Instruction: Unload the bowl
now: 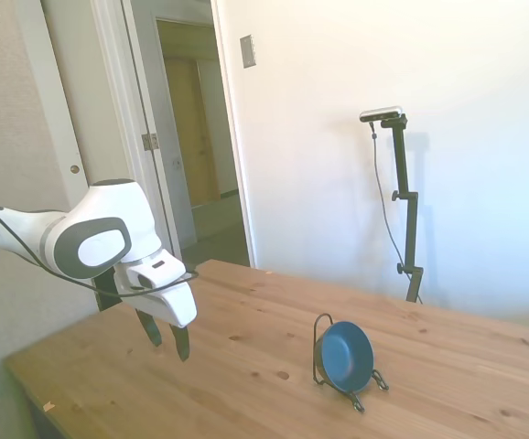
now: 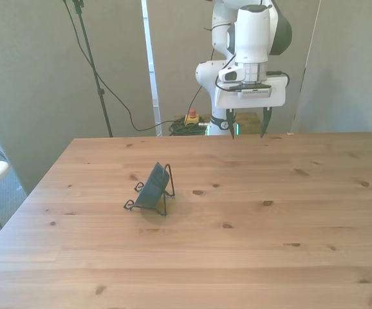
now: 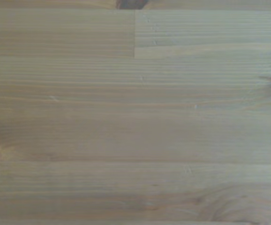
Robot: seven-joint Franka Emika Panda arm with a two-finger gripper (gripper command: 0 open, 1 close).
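One bowl (image 1: 346, 356) on edge in wire stand (image 2: 163, 193); pincer (image 2: 246, 131) agape, empty.

Worktop: pale knotty pine wood worktop (image 2: 250, 232), matt, grain seen.
Bowl: small dark-blue bowl (image 1: 346, 356), smooth, slightly glossy.
Stand: thin black wire stand (image 2: 167, 193), metal-looking.

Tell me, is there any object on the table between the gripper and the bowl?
No. Only bare table lies between the open gripper and the bowl. The bowl leans on edge in its wire stand.
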